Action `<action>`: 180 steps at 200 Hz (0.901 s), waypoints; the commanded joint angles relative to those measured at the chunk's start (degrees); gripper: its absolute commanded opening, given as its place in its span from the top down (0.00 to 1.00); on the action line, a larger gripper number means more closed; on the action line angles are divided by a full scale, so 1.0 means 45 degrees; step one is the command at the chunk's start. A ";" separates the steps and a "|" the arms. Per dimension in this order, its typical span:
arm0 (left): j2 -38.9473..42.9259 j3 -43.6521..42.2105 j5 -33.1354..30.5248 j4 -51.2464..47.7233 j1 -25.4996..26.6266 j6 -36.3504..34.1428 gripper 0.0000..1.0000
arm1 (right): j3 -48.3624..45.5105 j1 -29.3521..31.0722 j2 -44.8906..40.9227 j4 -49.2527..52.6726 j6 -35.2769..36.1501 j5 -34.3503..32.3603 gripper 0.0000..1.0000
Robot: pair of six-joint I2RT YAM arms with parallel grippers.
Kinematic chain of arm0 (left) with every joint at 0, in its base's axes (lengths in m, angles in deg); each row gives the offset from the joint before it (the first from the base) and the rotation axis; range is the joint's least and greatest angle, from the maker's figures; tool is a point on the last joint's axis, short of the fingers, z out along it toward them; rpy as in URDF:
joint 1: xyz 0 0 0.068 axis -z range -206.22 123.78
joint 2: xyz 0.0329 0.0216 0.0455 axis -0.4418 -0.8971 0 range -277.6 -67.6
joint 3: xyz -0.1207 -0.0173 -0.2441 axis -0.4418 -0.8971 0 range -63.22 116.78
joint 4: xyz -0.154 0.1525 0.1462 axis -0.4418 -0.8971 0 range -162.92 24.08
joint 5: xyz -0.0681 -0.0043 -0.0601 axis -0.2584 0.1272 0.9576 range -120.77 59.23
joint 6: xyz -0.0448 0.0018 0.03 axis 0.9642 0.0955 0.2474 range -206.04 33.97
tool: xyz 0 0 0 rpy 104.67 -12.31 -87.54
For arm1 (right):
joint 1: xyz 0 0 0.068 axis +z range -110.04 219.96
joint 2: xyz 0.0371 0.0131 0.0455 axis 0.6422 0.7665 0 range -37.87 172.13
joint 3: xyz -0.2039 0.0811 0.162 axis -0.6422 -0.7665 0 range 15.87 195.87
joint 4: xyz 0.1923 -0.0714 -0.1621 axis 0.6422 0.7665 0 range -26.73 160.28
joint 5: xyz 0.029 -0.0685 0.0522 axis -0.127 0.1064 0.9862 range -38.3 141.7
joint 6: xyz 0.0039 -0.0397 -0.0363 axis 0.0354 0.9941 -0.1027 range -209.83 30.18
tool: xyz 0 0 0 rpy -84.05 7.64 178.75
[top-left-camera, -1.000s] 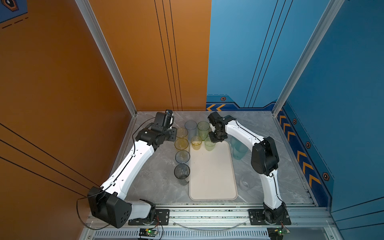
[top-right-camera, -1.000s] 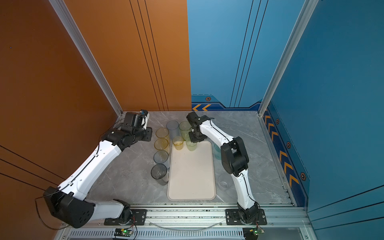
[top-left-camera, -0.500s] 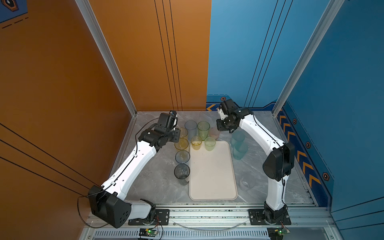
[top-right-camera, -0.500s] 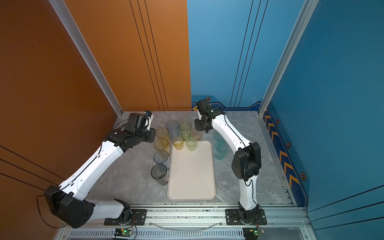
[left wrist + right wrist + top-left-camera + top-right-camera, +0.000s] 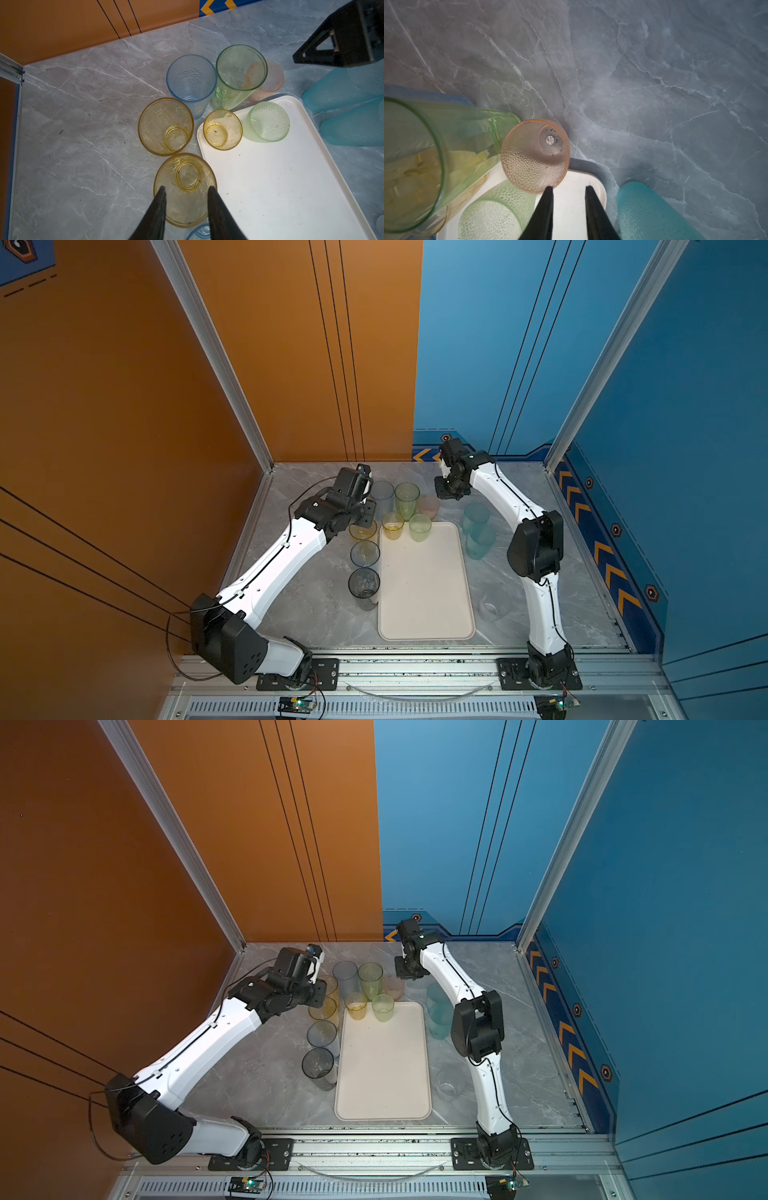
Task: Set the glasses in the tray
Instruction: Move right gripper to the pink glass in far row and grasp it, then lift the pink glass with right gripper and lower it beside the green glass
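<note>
The cream-white tray [image 5: 424, 597] lies mid-table. On its far end stand a small yellow glass [image 5: 392, 525] and a small dimpled green glass [image 5: 419, 527]. My left gripper [image 5: 185, 187] is open and hovers over a tall yellow glass [image 5: 188, 178] beside the tray's far left corner; its fingers overlap the rim without gripping. A second yellow glass [image 5: 165, 126], a blue glass [image 5: 191, 79] and a tall green glass [image 5: 241, 68] stand beyond. My right gripper [image 5: 568, 187] is open and empty above the tray's far right corner [image 5: 591, 182], with its left fingertip next to a pink glass [image 5: 534, 158].
Left of the tray stand a blue-grey glass [image 5: 364, 552] and a dark grey glass [image 5: 363, 583]. Right of it are two teal glasses [image 5: 476, 514] [image 5: 481, 541] and a clear glass [image 5: 490, 605]. Orange and blue walls close the back and sides.
My right arm swung from the tray's far end up and back toward the far wall. The left gripper shifted slightly over the yellow glass and narrowed a little.
</note>
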 commanded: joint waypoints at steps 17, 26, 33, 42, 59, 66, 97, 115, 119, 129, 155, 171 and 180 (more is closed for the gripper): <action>-0.0168 0.0455 0.0105 0.0103 0.0045 0.0069 0.65 | 0.0809 -0.0039 0.0576 0.0632 0.0048 -0.0196 0.74; -0.0185 0.0473 0.0108 0.0103 0.0043 0.0048 0.65 | 0.0879 -0.0027 0.0672 0.0650 0.0047 -0.0207 0.74; -0.0205 0.0485 0.0131 0.0103 0.0039 0.0028 0.65 | 0.0950 -0.0025 0.0752 0.0666 0.0048 -0.0210 0.74; -0.0212 0.0514 0.0122 0.0103 0.0025 -0.0005 0.65 | 0.1096 -0.0025 0.0887 0.0718 0.0067 -0.0192 0.74; -0.0259 0.0534 0.0122 0.0103 -0.0004 -0.0041 0.65 | 0.1326 -0.0025 0.1098 0.0806 0.0069 -0.0204 0.74; -0.0268 0.0536 0.0132 0.0108 -0.0013 -0.0050 0.64 | 0.1420 -0.0025 0.1188 0.0844 0.0064 -0.0200 0.74; -0.0249 0.0515 0.0162 0.0103 -0.0106 -0.0109 0.64 | 0.1743 -0.0005 0.1522 0.0944 0.0069 -0.0259 0.74; -0.0239 0.0515 0.0181 0.0103 -0.0168 -0.0111 0.64 | 0.1919 0.0032 0.1693 0.1056 0.0105 -0.0367 0.74; -0.0248 0.0515 0.0181 0.0103 -0.0179 -0.0127 0.64 | 0.1958 0.0034 0.1729 0.1071 0.0104 -0.0400 0.74; -0.0249 0.0515 0.0201 0.0103 -0.0199 -0.0128 0.64 | 0.2018 0.0049 0.1802 0.1101 0.0141 -0.0462 0.74; -0.0272 0.0507 0.0220 0.0103 -0.0246 -0.0127 0.64 | 0.2080 0.0054 0.1947 0.1120 0.0147 -0.0433 0.75; -0.0278 0.0468 0.0221 0.0103 -0.0248 -0.0128 0.65 | 0.2082 0.0073 0.2042 0.1140 0.0147 -0.0433 0.75; -0.0288 0.0440 0.0239 0.0103 -0.0248 -0.0128 0.65 | 0.2099 0.0072 0.2086 0.1159 0.0147 -0.0442 0.75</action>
